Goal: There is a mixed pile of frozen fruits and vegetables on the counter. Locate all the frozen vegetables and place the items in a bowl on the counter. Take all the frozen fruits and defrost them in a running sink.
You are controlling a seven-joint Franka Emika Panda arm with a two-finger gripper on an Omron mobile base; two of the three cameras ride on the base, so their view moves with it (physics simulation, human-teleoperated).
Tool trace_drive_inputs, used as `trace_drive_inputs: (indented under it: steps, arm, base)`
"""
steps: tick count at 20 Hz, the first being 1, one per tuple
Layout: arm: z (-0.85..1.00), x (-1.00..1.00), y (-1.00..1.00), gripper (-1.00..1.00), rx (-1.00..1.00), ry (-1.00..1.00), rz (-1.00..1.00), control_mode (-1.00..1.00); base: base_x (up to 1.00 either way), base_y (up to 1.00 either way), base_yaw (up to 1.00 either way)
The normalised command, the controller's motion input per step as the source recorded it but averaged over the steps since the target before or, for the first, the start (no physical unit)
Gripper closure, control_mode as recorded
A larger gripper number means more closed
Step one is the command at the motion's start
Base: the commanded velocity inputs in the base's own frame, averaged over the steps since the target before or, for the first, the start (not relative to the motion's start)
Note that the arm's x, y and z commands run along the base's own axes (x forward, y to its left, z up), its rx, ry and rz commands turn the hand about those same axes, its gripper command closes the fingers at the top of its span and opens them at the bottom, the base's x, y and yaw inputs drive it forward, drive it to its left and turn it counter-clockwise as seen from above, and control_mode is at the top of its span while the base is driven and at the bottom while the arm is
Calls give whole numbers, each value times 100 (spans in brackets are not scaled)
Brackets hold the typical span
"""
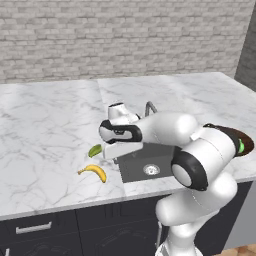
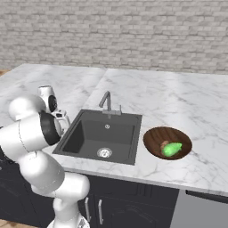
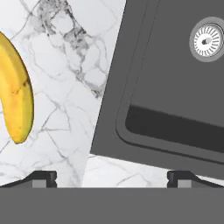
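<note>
Left base view: white-and-dark gripper point(image 1: 111, 150) low over white grey-veined marble worktop point(image 1: 45, 130), between olive-green pointed oval fruit point(image 1: 95, 150) and dark grey recessed sink point(image 1: 142, 167), curved yellow banana point(image 1: 94, 172) just in front. Right base view: bright green oblong point(image 2: 172, 149) and brown lump already in round dark-brown wooden bowl point(image 2: 153, 138), so fruit step likely in hand. Hand view: fingertips point(image 3: 43, 178) spread wide, empty; banana off to one side, so next calls for centring over a fruit before closing.

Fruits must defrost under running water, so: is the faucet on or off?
Apparently off: no stream falls from the faucet and the sink basin looks dry.
</note>
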Motion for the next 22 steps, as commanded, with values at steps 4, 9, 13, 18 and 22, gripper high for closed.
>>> trace_drive_inputs:
  steps: [4, 9, 13, 18, 22]
  arm:
    - [-6, 2, 48, -100, 1, 0, 9, -100]
    - [-7, 5, 51, -100, 0, 1, 8, -100]
    - [-19, 16, 51, -100, -1, 0, 7, -100]
    - [-19, 15, 51, -100, -2, 0, 6, -100]
    - [-2, 1, 10, -100, -1, 0, 1, -100]
  base:
    - [0, 0, 0]
    - [0, 0, 0]
    - [0, 0, 0]
    - [0, 0, 0]
    - [0, 0, 0]
